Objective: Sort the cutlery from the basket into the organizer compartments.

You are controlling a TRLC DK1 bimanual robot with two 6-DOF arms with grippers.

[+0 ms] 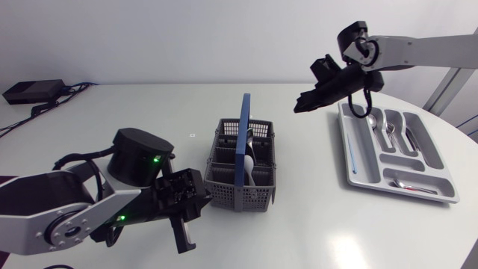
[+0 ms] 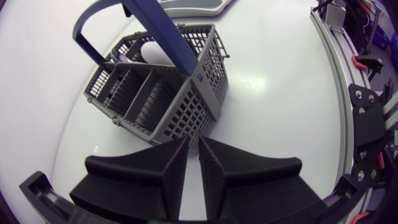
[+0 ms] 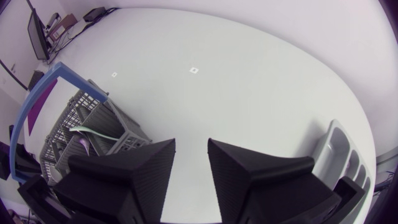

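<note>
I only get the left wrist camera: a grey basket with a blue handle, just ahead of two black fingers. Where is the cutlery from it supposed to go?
Observer: Into a grey organizer that lies to the right of the basket in the head view. Some of its compartments already hold silver cutlery.
Operator: What is the other arm doing?
Observer: The right gripper hangs in the air beside the organizer, on the basket's side. It is open with nothing in it.
Operator: Is anything left in the basket?
Observer: Yes, the right wrist view shows a pale green piece in it.
</note>
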